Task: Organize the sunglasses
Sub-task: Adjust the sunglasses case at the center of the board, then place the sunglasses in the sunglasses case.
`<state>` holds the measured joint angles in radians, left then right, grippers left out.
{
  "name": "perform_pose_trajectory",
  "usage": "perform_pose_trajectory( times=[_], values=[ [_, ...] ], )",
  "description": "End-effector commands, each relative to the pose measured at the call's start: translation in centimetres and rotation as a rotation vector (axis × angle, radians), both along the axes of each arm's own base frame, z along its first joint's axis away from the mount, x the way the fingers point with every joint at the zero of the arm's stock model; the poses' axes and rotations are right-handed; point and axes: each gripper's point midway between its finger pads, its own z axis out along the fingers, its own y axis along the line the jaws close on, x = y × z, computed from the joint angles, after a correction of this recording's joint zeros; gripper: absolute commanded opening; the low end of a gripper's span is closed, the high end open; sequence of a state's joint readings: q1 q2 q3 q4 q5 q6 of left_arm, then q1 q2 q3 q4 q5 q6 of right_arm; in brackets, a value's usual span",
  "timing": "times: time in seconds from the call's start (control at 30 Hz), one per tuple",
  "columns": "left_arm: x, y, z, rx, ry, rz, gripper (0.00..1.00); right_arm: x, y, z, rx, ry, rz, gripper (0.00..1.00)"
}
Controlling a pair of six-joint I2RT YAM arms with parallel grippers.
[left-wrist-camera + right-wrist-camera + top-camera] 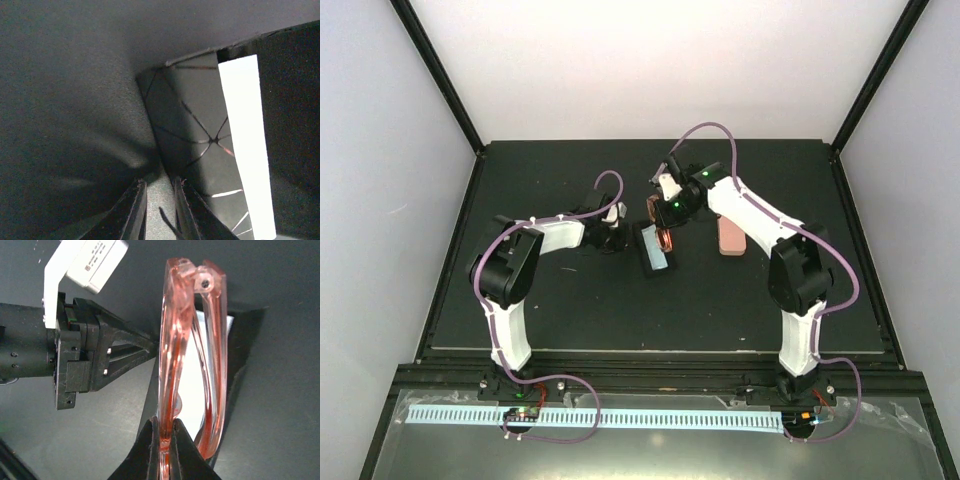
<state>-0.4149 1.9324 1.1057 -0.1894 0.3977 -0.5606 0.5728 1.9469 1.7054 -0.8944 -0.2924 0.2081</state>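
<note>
Our right claw [164,427] clamps the red sunglasses [170,350] by the rim; we judge them light, slippery, brittle. Our left claw [159,183], by the black case [190,130]: slightly open, empty.

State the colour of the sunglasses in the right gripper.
Sunglasses: translucent pinkish-red, clearest in right wrist view.

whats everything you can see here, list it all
sunglasses: 1, clear red-pink, folded, held over the black case
black case: 1, black, open, mid table
cloth: 1, pale blue, inside the black case
pink case: 1, pink, on the table right of the black case
table: 1, black, under everything
cables: 2, purple, one along each arm
arms: 2, white and black, near edge
left claw: 1, black, at the black case's left edge, slightly open, empty
right claw: 1, black, shut on the sunglasses
</note>
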Motion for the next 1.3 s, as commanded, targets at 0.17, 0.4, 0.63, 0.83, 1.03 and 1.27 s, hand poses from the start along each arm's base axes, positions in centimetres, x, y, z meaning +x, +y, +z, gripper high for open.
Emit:
perform_pose_trajectory(
  times=[0.17, 0.4, 0.63, 0.83, 1.03, 1.27],
  values=[
    [-0.4, -1.3, -0.5, -0.036, 0.025, -0.054, 0.19, -0.7, 1.4, -3.6, 0.031, 0.2, -0.094, 0.01],
    [-0.8, -1.3, -0.6, -0.036, 0.029, -0.055, 0.19, -0.7, 1.1, -5.5, 0.0, 0.269, -0.188, 0.01],
    [-1.6, -1.2, -0.6, -0.04, 0.049, -0.041, 0.2, -0.7, 1.8, -6.5, 0.081, 0.342, -0.334, 0.01],
    [-2.4, -0.9, -0.3, -0.051, 0.047, -0.025, 0.21, -0.5, 1.6, -7.4, 0.069, 0.362, -0.386, 0.01],
    [-2.7, -0.9, 0.1, -0.055, 0.042, -0.031, 0.21, -0.7, 2.4, -7.8, 0.095, 0.399, -0.365, 0.01],
    [-2.7, -1.0, 0.4, -0.057, 0.038, -0.033, 0.22, -0.9, 2.5, -7.9, 0.096, 0.408, -0.353, 0.09]
  ],
)
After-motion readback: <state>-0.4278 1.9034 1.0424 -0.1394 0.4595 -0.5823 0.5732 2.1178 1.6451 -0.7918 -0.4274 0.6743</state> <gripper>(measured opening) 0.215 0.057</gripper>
